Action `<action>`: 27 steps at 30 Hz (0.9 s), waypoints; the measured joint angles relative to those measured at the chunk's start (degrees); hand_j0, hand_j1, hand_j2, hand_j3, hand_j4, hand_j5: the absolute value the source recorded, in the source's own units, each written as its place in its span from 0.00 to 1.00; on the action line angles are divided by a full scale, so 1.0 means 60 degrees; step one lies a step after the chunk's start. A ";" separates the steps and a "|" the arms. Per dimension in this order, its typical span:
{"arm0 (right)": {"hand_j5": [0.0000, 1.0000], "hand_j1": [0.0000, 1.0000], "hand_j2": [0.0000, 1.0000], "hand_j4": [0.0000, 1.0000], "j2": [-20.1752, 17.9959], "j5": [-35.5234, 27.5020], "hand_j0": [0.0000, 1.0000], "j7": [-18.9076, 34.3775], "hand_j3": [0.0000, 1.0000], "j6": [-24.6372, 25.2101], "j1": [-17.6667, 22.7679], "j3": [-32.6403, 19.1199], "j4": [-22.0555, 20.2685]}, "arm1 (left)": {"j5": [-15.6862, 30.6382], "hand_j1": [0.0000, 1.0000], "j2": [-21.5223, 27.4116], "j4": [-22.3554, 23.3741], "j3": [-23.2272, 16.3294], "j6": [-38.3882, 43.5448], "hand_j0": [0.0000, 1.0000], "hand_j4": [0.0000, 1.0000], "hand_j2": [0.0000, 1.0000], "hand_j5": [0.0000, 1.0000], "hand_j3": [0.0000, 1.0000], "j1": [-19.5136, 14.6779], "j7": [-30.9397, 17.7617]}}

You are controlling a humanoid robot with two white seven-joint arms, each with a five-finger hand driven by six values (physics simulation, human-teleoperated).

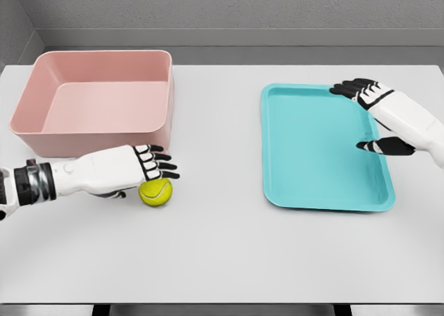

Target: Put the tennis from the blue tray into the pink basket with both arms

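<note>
Ball: tennis ball (155,192) on worktop (222,253), just under left hand (149,164) fingertips, not held | left hand flat, nearest | right hand (371,114) spread over blue tray (312,156) | pink basket (97,101) behind ball.

The left hand (142,164) is extended from the lower left with the forearm nearly level, palm turned down and fingers held straight and spread. The right hand (378,111) is reached in from the right edge, fingers stretched leftward and relaxed, the thumb set apart below.
</note>
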 measured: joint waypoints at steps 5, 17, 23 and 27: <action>1.00 1.00 1.00 1.00 0.0152 -0.0011 1.00 -0.0001 1.00 0.0004 0.0000 -0.0294 0.0011 | 0.0011 1.00 -0.0007 0.0052 -0.0346 0.0001 1.00 1.00 1.00 1.00 1.00 -0.0351 -0.0001; 1.00 1.00 1.00 1.00 0.0384 -0.0012 1.00 -0.0001 1.00 0.0003 0.0146 -0.0555 0.0027 | 0.0061 1.00 -0.0008 0.0178 -0.0877 0.0000 1.00 1.00 1.00 1.00 1.00 -0.0586 -0.0002; 1.00 1.00 1.00 1.00 0.0376 -0.0016 1.00 -0.0001 1.00 0.0004 0.0234 -0.0674 -0.0024 | 0.0065 1.00 -0.0026 0.0243 -0.0934 -0.0001 1.00 1.00 1.00 1.00 1.00 -0.0630 -0.0002; 1.00 1.00 1.00 1.00 0.0369 -0.0017 1.00 -0.0001 1.00 0.0004 0.0234 -0.0708 -0.0025 | 0.0060 1.00 -0.0111 0.0306 -0.1014 0.0001 1.00 1.00 1.00 1.00 1.00 -0.0806 -0.0001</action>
